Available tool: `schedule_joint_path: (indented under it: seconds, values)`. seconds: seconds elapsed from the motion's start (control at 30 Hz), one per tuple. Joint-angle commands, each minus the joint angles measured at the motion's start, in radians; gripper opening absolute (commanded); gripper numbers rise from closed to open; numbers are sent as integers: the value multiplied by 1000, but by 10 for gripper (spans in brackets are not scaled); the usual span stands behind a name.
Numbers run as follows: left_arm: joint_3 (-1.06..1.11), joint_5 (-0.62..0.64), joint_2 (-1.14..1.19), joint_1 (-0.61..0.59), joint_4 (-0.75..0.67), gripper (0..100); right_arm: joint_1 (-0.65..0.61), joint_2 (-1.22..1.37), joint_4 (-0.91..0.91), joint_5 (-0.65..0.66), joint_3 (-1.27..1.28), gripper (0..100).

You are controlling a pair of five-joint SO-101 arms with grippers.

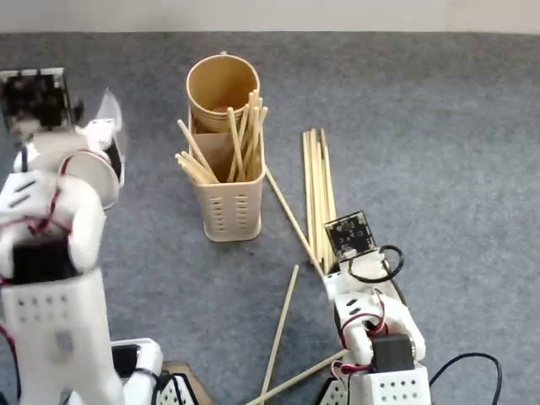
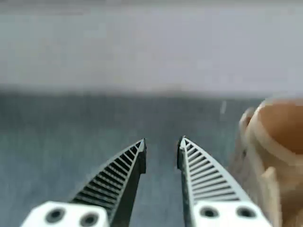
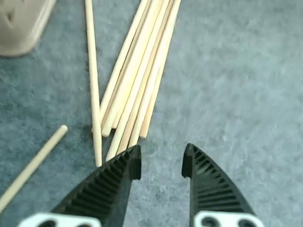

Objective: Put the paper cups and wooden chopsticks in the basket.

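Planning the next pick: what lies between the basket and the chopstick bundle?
One single chopstick lies slanted between the basket and the bundle, clear in the high view.

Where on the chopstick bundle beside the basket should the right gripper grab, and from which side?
Probably near its close ends, from above, jaws across the sticks: the bundle lies flat on the carpet, ends ahead of the open right gripper.
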Motion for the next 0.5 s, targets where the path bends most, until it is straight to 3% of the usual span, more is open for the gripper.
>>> schedule_joint_path:
  seconds: [0.0,0.13,0.47]
  values:
    - [-58,8,180,-33,230,130,16,16,79,11,-168,156]
    - [-1,6,386,-31,256,130,16,217,90,12,-323,156]
    - [166,12,584,-21,-54,129,15,1159,-180,38,-825,156]
